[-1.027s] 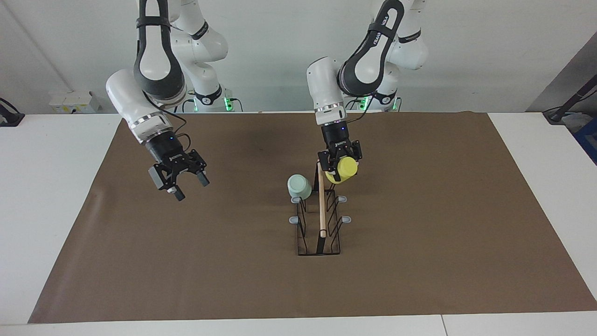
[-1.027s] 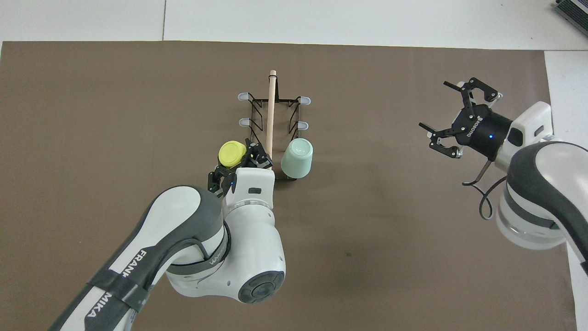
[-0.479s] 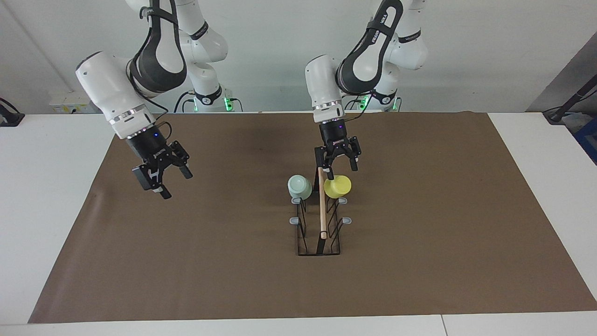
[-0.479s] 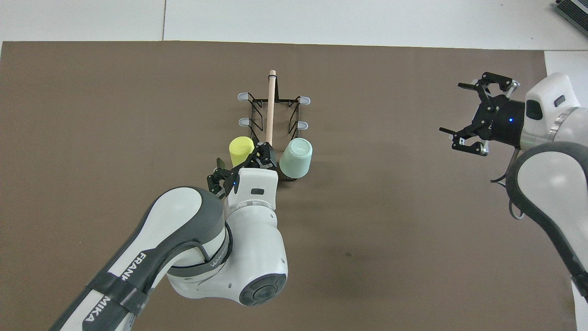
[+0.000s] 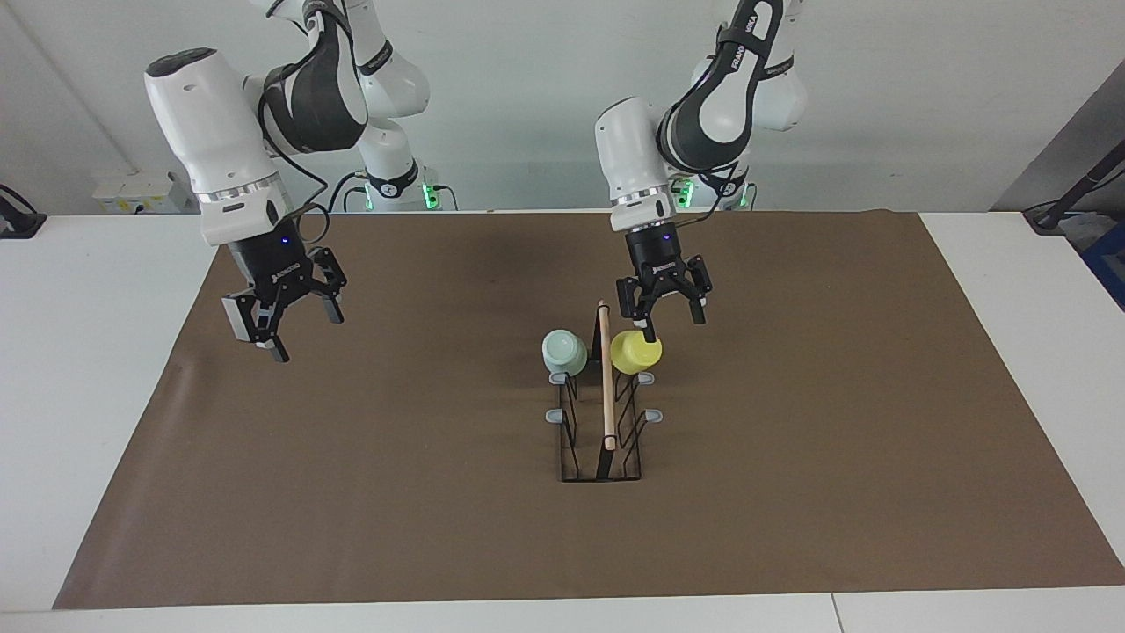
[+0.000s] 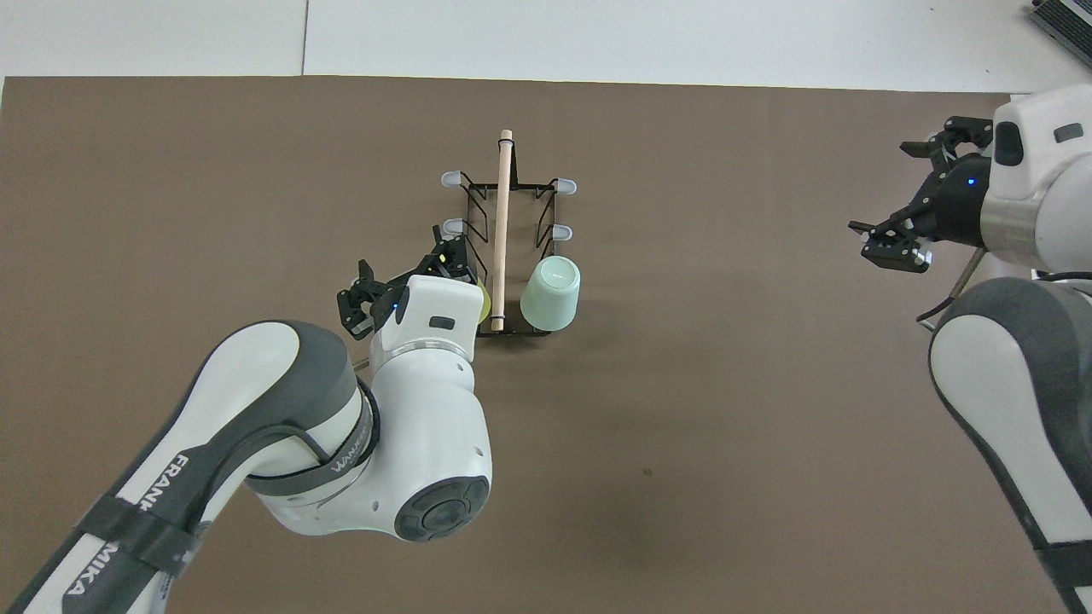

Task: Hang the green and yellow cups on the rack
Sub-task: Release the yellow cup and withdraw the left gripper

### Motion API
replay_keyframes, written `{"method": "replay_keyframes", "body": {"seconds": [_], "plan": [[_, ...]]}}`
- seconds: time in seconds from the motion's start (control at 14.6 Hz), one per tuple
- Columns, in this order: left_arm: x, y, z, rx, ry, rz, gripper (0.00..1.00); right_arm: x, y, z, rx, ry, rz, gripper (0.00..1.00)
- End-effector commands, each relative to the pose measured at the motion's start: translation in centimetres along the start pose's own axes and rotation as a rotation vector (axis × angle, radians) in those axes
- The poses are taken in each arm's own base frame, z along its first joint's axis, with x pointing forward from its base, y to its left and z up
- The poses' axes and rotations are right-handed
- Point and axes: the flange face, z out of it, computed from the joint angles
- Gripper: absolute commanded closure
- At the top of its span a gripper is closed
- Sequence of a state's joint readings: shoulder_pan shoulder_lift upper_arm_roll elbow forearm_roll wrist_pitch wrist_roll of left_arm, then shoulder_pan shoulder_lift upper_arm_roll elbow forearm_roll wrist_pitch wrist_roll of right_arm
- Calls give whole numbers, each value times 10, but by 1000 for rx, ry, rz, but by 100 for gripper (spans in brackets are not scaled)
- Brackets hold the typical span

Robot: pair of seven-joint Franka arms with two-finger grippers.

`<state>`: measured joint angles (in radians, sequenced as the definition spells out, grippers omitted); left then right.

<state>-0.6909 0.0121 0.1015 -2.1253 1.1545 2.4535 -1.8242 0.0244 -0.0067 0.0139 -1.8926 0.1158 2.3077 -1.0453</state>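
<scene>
While both cups are sitting on the rack, dislodging them is the remaining hazard.
Facing view: the left hand (image 5: 672,318) is hanging fully open and empty just above the yellow cup (image 5: 635,352), one fingertip close to its top; a careless retreat is risking a knock off the prong. The green cup (image 5: 563,352) is resting on the rack (image 5: 603,413) beside it. The right hand (image 5: 286,321) is waiting open and empty. Overhead view: the left arm is covering the yellow cup (image 6: 484,300); the green cup (image 6: 551,293) is tilting outward, so any jolt to the rack (image 6: 503,223) is threatening it.
</scene>
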Motion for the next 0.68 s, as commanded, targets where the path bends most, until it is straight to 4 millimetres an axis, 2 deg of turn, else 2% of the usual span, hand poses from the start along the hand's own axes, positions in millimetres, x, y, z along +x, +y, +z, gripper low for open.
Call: {"method": "replay_keyframes", "body": {"seconds": [0.0, 0.21, 0.48, 0.55, 0.62], "plan": [[18, -12, -2, -30, -6, 28, 0, 4, -1, -15, 5, -107, 148, 0], [45, -30, 13, -66, -10, 35, 0, 9, -11, -24, -1, -269, 338, 0], [104, -58, 34, -79, -20, 45, 0, -2, -11, -49, 18, -406, 711, 0], [124, -64, 38, -74, -29, 55, 0, -7, -6, -61, 16, -421, 798, 0], [135, -68, 45, -72, -55, 76, 0, -12, -2, -71, 18, -452, 873, 0]]}}
